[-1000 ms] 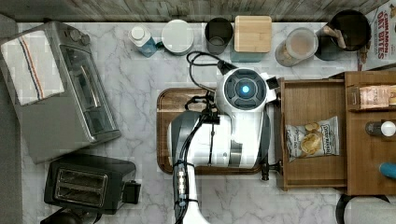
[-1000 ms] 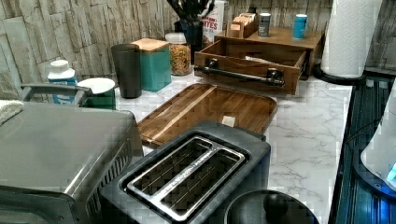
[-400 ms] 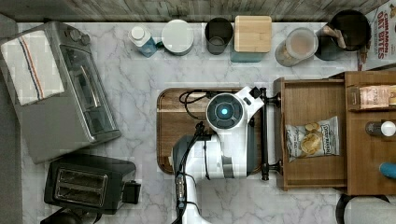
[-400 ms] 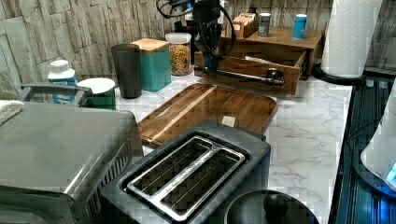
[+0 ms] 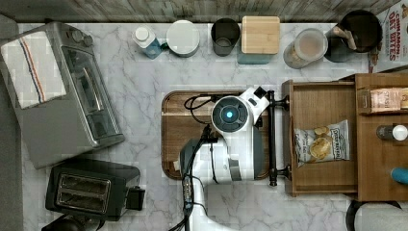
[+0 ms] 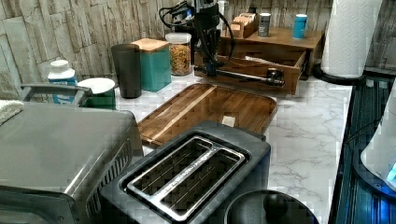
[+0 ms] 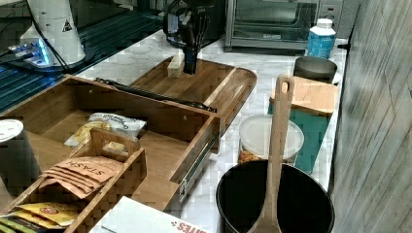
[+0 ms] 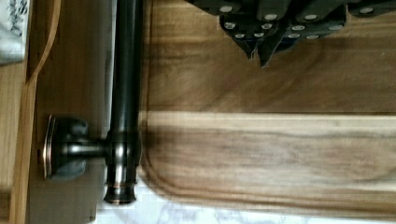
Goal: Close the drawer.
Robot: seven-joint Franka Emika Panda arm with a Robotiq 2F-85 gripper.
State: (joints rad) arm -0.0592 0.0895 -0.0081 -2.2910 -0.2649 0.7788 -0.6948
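The drawer (image 5: 317, 103) stands pulled out at the top view's right, with a chip bag (image 5: 320, 142) lying inside. Its front panel (image 6: 280, 81) carries a long dark bar handle (image 5: 272, 139) on two posts. My gripper (image 8: 259, 53) hangs over the wooden tray (image 8: 261, 154), just beside one end of the handle (image 8: 125, 93) and apart from it. The fingertips (image 8: 247, 44) meet with nothing between them. In the left view the gripper (image 6: 210, 70) sits right in front of the handle's end (image 6: 243, 76). The right view has the gripper (image 7: 190, 65) low over the tray (image 7: 204, 80).
A dark serving tray (image 5: 183, 130) lies directly in front of the drawer. A toaster oven (image 5: 62, 91) and a black toaster (image 5: 91, 190) stand at the top view's left. Jars and canisters (image 5: 260, 36) line the back wall. A wooden shelf (image 5: 380, 159) with small items sits over the drawer's rear.
The arm swung into the left view and came down beside the handle's end. In the top view its wrist shifted left and down. The drawer stays open in the same place.
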